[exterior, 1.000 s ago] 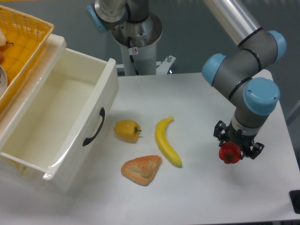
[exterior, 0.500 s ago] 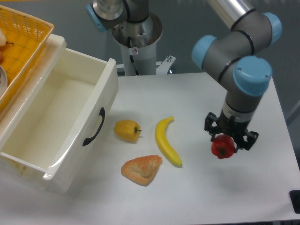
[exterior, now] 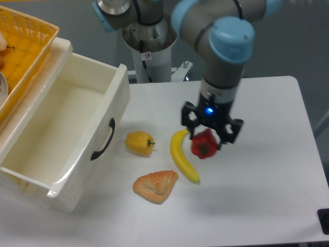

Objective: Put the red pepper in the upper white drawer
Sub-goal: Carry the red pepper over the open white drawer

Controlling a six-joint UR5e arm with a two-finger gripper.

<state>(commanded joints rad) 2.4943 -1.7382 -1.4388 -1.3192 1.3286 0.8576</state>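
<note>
Item: red pepper (exterior: 204,144), small, glossy, rounded and lobed, held just right of frame centre between the black fingers of the gripper (exterior: 207,139), which are closed against its upper sides; it appears to hang above the table, just right of the banana's upper end. Gripper: black, angular, with a small blue light lit on its body, mounted on a grey cylindrical arm (exterior: 221,56) with smooth light-blue end caps, descending from the top of the frame. Upper white drawer (exterior: 61,135): cream-white smooth plastic, box-shaped, pulled open at the left of the frame, its interior showing bare walls and floor; a curved black handle (exterior: 103,140) sits on its front face. Table (exterior: 267,195): flat matte white top with rounded corners. Banana (exterior: 182,155): yellow, smooth, curved, lying at centre, tip pointing up-right. Yellow pepper (exterior: 139,143): small, rounded, glossy, with a short dark stem, lying left of the banana and near the drawer front. Croissant (exterior: 154,186): golden-brown, ridged, roughly triangular, lying below the yellow pepper and touching or nearly touching the banana's lower end. Yellow woven basket (exterior: 23,43): open lattice weave, upper left corner, above the drawer.
</note>
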